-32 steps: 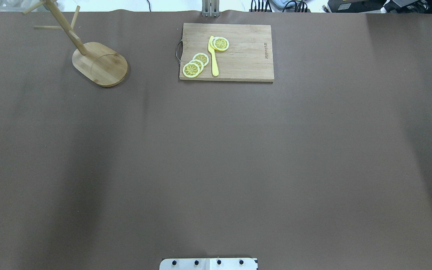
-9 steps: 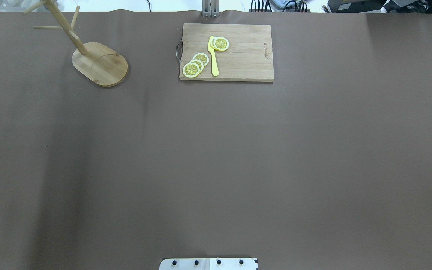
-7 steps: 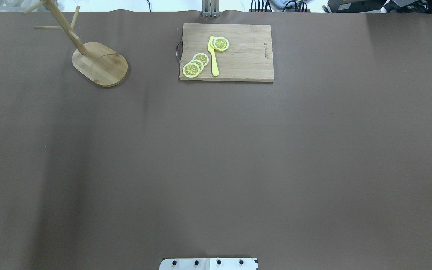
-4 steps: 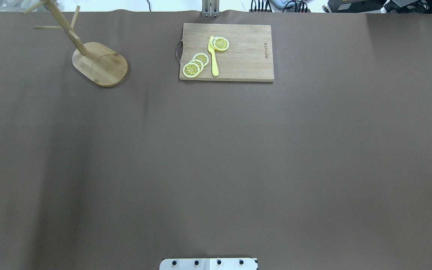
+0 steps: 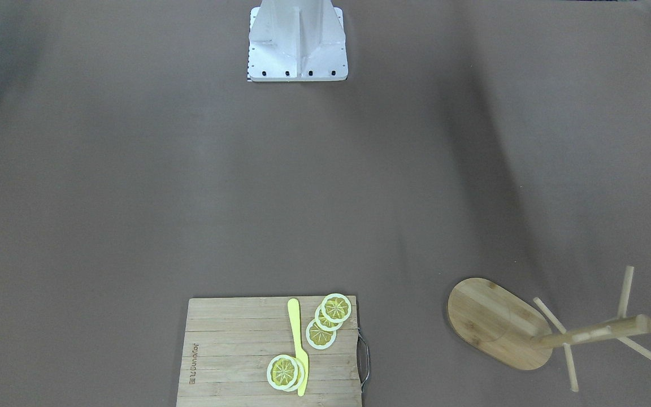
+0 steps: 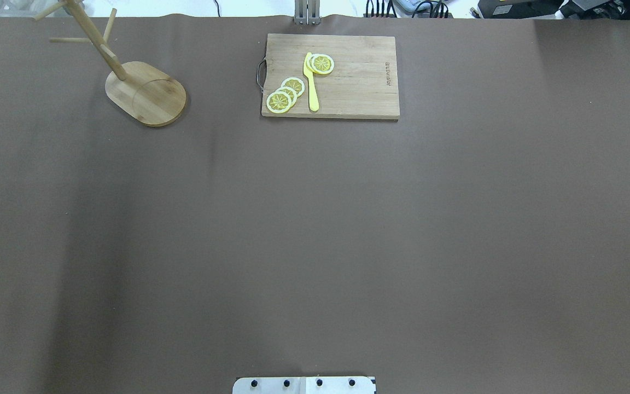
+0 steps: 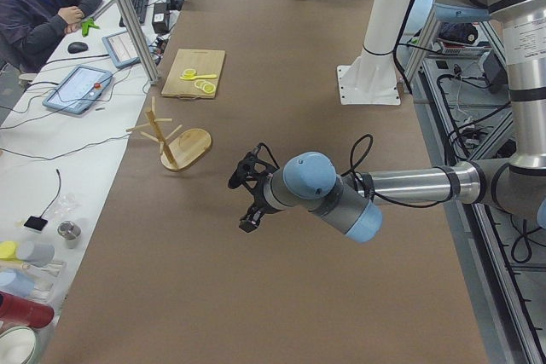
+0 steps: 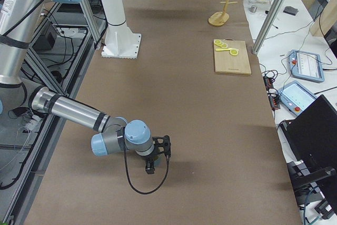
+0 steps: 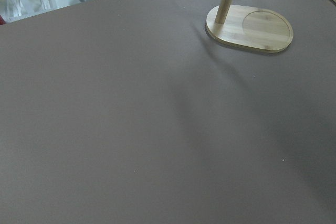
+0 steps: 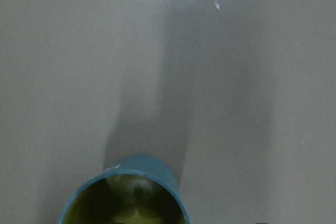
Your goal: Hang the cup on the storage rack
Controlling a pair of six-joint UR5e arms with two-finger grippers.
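In the right wrist view you see the cup at the bottom edge, its mouth turned to the camera. It has a blue-grey rim and wall and is yellow-green inside. Its shadow falls on the brown table beyond it. The view cuts off just below the rim, so you cannot tell whether anything grips the cup.

From the table's right end you see the right gripper low over the near end, with the cup a small dark shape directly under it. At this size you cannot tell whether the jaws are parted or closed, nor whether the cup rests on the table. The rack stands at the far end, well apart from the cup. A cutting board lies between them, near the table's edge.

From the left end the left gripper is near and large, above the table and touching nothing. You cannot tell its opening here either. The rack stands near it. The cup is far off at the other end, upright under the right gripper. A person sits at a side desk.

The left wrist view gives you the rack's oval bamboo base, round post and thin pegs.

Overhead, the rack is in the far left corner. The cutting board is at the far edge, carrying lemon slices and a yellow knife.

The front view shows you the same board and rack, with the robot's base at the top.
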